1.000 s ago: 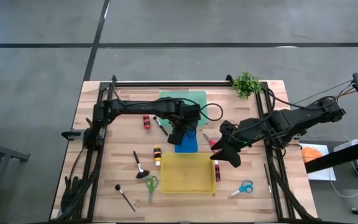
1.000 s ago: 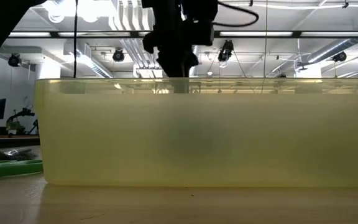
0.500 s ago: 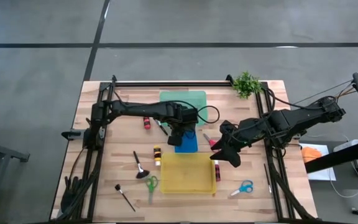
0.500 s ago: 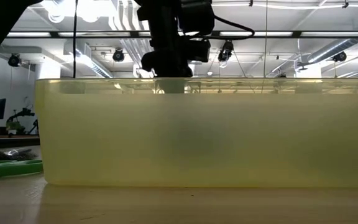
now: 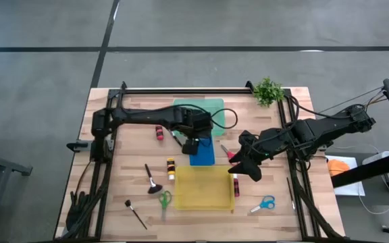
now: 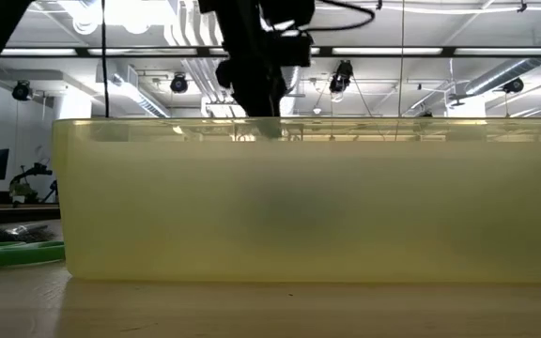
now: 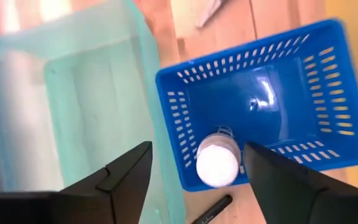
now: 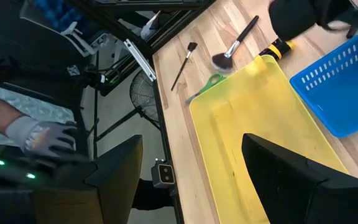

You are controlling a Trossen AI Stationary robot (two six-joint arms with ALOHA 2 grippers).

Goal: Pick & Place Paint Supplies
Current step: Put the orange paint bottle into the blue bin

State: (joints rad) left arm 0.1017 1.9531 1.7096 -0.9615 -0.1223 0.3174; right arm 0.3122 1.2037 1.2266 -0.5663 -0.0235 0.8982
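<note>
Above the blue tray [image 7: 303,81], left gripper [image 7: 194,171] gapes wide, holding nothing.

Blue basket [image 7: 291,99] under left gripper [image 7: 194,171], green tray [image 7: 92,118] beside; yellow tray [image 8: 253,137] below right gripper [image 8: 188,171]; plant [image 5: 268,90] far.

Grey floor [image 5: 39,101] crossed by dark seam lines. Wooden table [image 5: 113,202] standing on it. Overhead: strip lights [image 6: 148,17], exposed ducts [image 6: 515,70] and hanging fixtures against the ceiling.

Left end effector [image 5: 190,145] above blue tray [image 5: 204,154], beside yellow tray [image 5: 203,188].
</note>
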